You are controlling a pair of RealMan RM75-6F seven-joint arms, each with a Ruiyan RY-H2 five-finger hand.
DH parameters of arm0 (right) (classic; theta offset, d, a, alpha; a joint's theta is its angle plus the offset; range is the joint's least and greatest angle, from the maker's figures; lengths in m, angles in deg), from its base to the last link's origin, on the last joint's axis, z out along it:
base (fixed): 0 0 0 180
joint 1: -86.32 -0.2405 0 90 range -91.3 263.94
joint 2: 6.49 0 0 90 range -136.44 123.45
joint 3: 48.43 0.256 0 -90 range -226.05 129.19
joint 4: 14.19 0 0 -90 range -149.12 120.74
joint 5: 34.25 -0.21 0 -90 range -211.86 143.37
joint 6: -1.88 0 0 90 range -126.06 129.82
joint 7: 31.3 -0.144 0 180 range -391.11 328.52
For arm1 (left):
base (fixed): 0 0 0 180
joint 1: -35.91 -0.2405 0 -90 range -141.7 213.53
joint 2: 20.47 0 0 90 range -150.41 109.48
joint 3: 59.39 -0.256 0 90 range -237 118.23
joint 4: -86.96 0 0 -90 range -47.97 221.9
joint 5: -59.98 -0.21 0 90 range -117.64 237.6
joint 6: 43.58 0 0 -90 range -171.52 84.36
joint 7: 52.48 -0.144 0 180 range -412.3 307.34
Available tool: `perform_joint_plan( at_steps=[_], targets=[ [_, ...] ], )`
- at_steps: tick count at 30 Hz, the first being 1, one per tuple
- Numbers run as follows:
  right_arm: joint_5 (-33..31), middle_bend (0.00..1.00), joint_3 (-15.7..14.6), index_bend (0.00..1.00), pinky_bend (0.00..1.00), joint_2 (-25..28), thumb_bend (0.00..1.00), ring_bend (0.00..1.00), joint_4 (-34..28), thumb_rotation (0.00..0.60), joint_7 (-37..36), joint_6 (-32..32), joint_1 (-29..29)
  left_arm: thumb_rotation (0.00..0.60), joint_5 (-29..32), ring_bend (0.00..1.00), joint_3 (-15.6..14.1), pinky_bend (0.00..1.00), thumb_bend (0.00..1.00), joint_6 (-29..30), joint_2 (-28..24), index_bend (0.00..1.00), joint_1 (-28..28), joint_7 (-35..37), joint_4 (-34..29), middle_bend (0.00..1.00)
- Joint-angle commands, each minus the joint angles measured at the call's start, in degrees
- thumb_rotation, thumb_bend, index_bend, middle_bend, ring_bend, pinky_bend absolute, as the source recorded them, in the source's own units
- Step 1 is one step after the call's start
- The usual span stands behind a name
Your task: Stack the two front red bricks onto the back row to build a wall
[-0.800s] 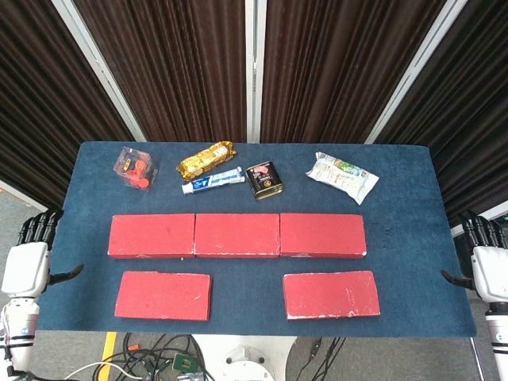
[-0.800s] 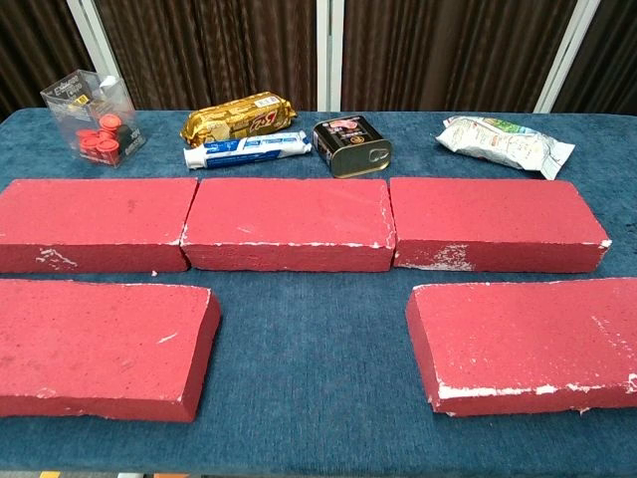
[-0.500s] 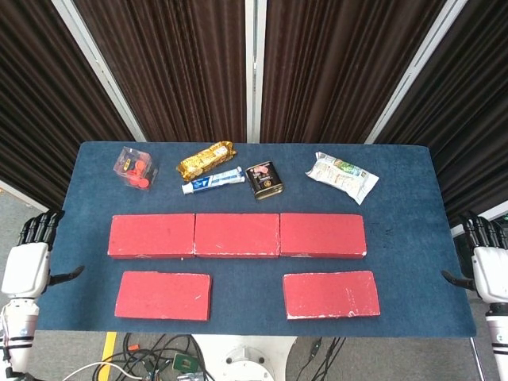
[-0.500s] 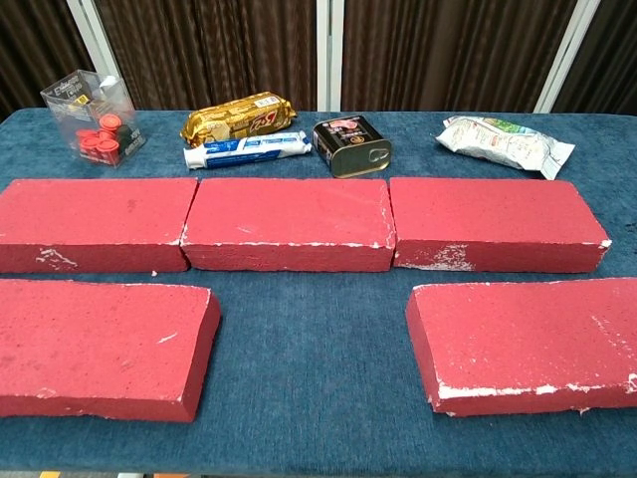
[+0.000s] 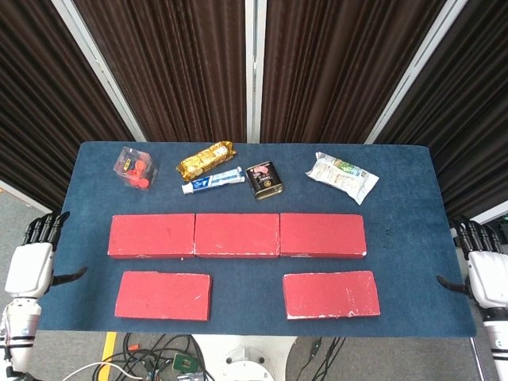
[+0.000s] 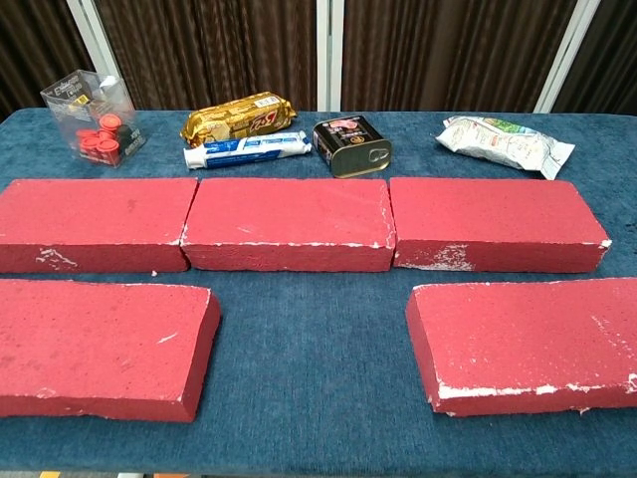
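Left hand point(image 5: 29, 268) and right hand point(image 5: 486, 274), both empty with fingers apart, have edged slightly inward beside the desk point(image 5: 405, 222). 2 front bricks point(image 5: 163, 295) point(image 5: 331, 294) untouched before back row point(image 5: 236, 236); reach starting.

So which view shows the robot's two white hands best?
The head view: the left hand and right hand both show beside the blue table, fingers apart, holding nothing. The chest view shows neither hand, only bricks and clutter.
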Motion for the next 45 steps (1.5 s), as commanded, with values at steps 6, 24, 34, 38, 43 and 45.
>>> perform_joint_plan(
  at_steps=[6,24,34,38,43,45],
  targets=[
    [3.86,0.00,-3.33,0.00,0.00,1.66,0.00,0.00,-4.96,0.600,2.56,2.64,-0.52,0.600,-1.98,0.00,-0.79,0.02,0.07,0.99,1.24,0.06,-0.34,-0.84,0.64,0.00],
    [1.55,0.00,-7.78,0.00,0.00,-6.59,0.00,0.00,-14.53,0.600,22.41,17.05,-5.50,0.600,-3.43,0.00,-2.43,0.02,0.07,-1.48,2.89,0.06,0.26,-0.52,2.33,0.00],
    [-3.37,0.00,-7.95,0.00,0.00,-10.77,0.00,0.00,-16.20,0.600,30.72,19.71,-7.39,0.600,-3.35,0.00,-2.60,0.02,0.07,-2.52,2.85,0.06,0.50,1.22,3.31,0.00],
    [-5.63,0.00,-7.87,0.00,0.00,-12.77,0.00,0.00,-15.95,0.600,32.17,20.74,-8.15,0.600,-3.27,0.00,-2.65,0.02,0.07,-2.65,2.63,0.06,0.43,1.84,3.64,0.00],
    [-6.63,0.00,-7.85,0.00,0.00,-15.18,0.00,0.00,-15.03,0.600,32.29,20.72,-8.65,0.600,-3.11,0.00,-2.58,0.02,0.07,-2.55,2.20,0.06,0.26,2.46,3.92,0.00],
    [-6.51,0.00,-7.79,0.00,0.00,-15.72,0.00,0.00,-14.78,0.600,32.09,20.43,-8.78,0.600,-3.14,0.00,-2.50,0.02,0.07,-2.43,2.14,0.06,0.22,2.72,4.08,0.00]
  ],
)
